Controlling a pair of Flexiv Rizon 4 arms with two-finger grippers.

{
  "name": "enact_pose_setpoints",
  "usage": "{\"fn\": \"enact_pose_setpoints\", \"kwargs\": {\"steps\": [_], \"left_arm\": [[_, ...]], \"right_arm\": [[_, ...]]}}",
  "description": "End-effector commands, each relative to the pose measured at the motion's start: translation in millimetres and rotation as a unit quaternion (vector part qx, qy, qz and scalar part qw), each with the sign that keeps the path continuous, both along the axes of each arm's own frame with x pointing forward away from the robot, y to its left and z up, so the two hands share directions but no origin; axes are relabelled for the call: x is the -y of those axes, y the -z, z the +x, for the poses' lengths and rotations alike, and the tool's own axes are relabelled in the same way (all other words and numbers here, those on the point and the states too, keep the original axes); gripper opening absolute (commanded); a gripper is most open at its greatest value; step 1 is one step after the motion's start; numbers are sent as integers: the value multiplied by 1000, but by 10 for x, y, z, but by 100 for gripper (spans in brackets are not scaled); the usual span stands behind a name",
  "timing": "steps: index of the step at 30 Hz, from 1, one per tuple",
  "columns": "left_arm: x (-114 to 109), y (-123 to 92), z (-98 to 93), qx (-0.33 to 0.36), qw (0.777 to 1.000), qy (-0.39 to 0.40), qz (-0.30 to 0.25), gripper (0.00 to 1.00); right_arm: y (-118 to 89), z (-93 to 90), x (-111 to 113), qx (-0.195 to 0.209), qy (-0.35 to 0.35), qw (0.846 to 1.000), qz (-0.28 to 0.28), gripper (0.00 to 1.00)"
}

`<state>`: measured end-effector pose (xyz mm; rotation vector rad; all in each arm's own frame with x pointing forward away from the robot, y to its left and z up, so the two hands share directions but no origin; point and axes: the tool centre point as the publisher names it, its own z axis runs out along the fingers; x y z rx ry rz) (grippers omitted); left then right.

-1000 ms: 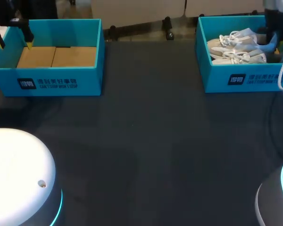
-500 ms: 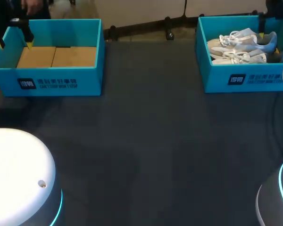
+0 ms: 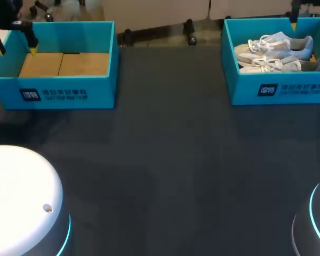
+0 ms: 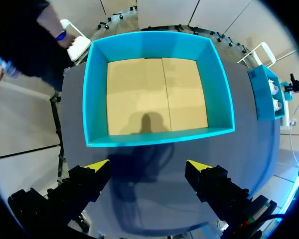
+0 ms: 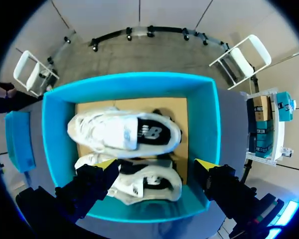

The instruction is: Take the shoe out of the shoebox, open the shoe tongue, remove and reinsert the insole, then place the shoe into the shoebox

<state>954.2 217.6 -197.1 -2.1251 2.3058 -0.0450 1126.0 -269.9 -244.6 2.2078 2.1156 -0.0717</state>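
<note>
- Head view: a dark grey table (image 3: 165,160) is carrying two teal cardboard boxes. The left shoebox (image 3: 69,93) is showing only its tan cardboard floor, and the right shoebox (image 3: 277,90) is holding a pair of white lace-up sneakers (image 3: 272,50). The left gripper (image 3: 16,52) is hanging at the left shoebox's left end, fingers spread wide and empty. The right gripper (image 3: 310,25), down by the sneakers' heels a second ago, is now sitting above the box's far wall, spread and empty. The sneakers are staying inside. That gripper is being cut off at the edge.
- Left wrist view: the left gripper (image 4: 148,165) is hovering wide apart over the table, just short of the left shoebox (image 4: 94,99).
- Right wrist view: the right gripper (image 5: 157,164) is hovering wide apart above the white lace-up sneakers (image 5: 124,132), which are lying side by side in the right shoebox (image 5: 55,144). Its fingers are covering part of the nearer sneaker.
</note>
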Motion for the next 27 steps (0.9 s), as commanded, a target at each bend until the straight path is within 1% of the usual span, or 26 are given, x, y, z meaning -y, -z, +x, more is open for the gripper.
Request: {"fn": "enact_pose_setpoints", "kwargs": {"steps": [1, 6, 16, 21, 27], "left_arm": [[2, -11, -16, 1, 1000, 0, 1, 100], [2, -11, -16, 1, 1000, 0, 1, 100], [2, -11, -16, 1, 1000, 0, 1, 100], [2, -11, -16, 1, 1000, 0, 1, 100], [2, -11, -16, 1, 1000, 0, 1, 100]], "right_arm": [[-197, -364, -119, 28, -4, 1000, 5, 100], [-308, -589, -284, 27, -9, 999, 15, 100], [-437, -1086, -605, 26, -1, 999, 19, 100], [-471, -1289, -727, 27, 3, 999, 21, 100], [-471, -1439, -851, 35, 6, 999, 22, 100]]}}
